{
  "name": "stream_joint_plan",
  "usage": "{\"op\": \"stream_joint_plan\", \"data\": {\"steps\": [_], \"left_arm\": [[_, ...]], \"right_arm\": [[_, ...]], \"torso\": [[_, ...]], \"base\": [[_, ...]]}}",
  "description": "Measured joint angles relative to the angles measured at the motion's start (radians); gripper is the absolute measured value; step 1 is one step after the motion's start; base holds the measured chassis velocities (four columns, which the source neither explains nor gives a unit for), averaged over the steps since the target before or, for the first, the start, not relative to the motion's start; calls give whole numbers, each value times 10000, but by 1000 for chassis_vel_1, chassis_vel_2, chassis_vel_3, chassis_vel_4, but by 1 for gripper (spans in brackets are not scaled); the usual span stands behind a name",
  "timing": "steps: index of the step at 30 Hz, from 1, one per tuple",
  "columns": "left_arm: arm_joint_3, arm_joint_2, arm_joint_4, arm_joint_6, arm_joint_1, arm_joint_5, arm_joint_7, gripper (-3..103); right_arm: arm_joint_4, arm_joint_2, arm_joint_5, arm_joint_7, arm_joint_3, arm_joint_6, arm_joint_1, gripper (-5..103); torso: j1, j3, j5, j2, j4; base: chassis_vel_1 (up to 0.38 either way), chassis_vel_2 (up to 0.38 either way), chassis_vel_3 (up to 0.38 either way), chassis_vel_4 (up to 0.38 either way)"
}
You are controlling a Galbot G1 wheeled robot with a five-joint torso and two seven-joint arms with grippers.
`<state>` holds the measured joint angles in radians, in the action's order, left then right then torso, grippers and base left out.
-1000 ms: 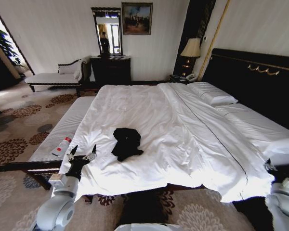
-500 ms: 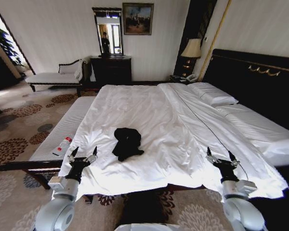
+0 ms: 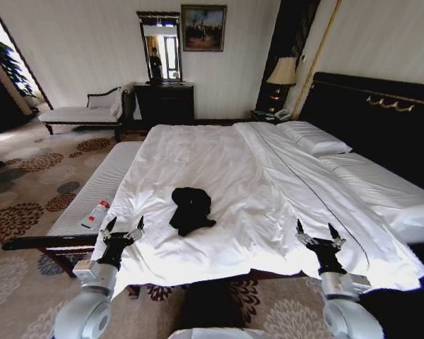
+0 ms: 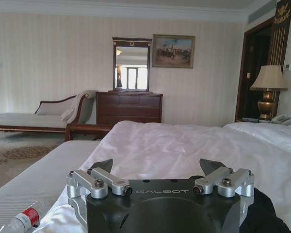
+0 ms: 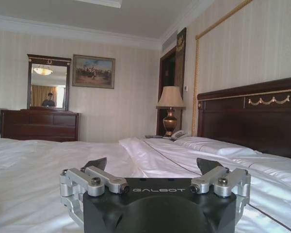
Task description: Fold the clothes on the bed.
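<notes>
The black T-shirt (image 3: 191,210) is seen crumpled on the bed (image 3: 268,176), between the 2 grippers, nearer the left gripper (image 3: 124,229). The right gripper (image 3: 314,232) is held wide, the left too.

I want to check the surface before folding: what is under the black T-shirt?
The black T-shirt lies bunched on the white duvet of the bed. The duvet surrounds it on every side. Anything directly beneath the fabric is covered and cannot be seen.

Matt black cloth T-shirt (image 3: 191,210) on smooth white bed (image 3: 268,176) linen, perhaps faintly glossy.
</notes>
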<state>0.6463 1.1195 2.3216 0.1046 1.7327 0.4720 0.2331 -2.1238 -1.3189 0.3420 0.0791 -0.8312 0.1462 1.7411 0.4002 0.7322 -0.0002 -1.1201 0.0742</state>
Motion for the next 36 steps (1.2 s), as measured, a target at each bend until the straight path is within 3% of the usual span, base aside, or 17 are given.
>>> {"op": "stream_joint_plan", "data": {"steps": [10,28,32,35,36], "left_arm": [[96,81,-2,-4,114,51,1,100],[88,58,67,-57,105,-99,-55,100],[77,40,65,-17,173,-101,-55,100],[16,73,-41,49,439,-109,-65,100],[16,73,-41,49,439,-109,-65,100]], "right_arm": [[-95,-25,41,-256,110,97,120,100],[28,-18,107,-74,318,55,49,100],[-258,174,1104,-49,520,-419,93,100],[-576,607,2282,150,709,-1419,-55,100],[-576,607,2282,150,709,-1419,-55,100]], "torso": [[0,1,3,0,1],[17,6,2,7,1],[6,3,2,5,3],[-12,-3,0,-3,0],[-12,-3,0,-3,0]], "base": [[-63,56,63,-56],[-181,191,169,-168],[0,0,0,0],[0,0,0,0],[0,0,0,0]]}}
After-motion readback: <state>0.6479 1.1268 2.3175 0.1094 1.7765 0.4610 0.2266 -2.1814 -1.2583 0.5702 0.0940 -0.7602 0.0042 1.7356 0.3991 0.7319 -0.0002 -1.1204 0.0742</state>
